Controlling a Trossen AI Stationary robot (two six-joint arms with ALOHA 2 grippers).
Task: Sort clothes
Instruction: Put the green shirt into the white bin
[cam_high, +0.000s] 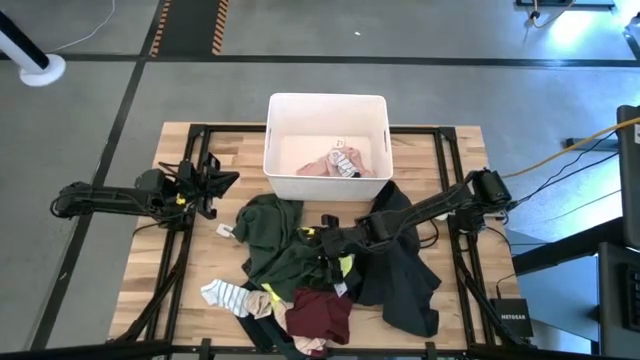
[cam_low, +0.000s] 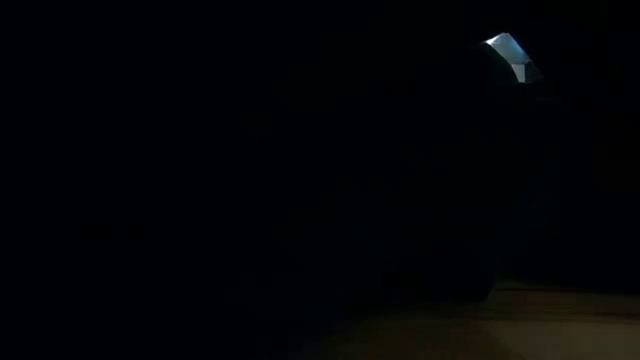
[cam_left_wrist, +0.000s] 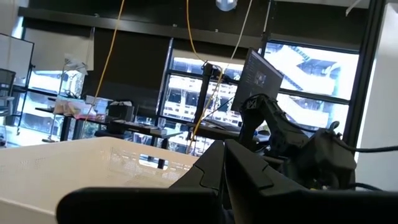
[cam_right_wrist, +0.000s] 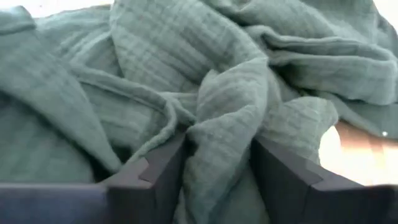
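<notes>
A pile of clothes lies on the wooden table: a dark green garment, a black one, a bit of bright yellow, a maroon one and a striped sock. My right gripper is raised over the pile's middle, shut on a bunched ridge of the green garment. My left gripper hovers shut and empty at the table's left, beside the white bin. The low view is almost wholly dark. My right gripper pinches a raised fold of the dark green garment between its two fingers, with several bunched layers in the gap. The fingers slant down from the table's right side. The rest of the garment lies slack on the table below them.
The white bin stands at the table's far middle and holds a pink garment and a striped sock. A tan sock lies by the maroon garment near the front edge. Bare wood shows at the table's left and far right.
</notes>
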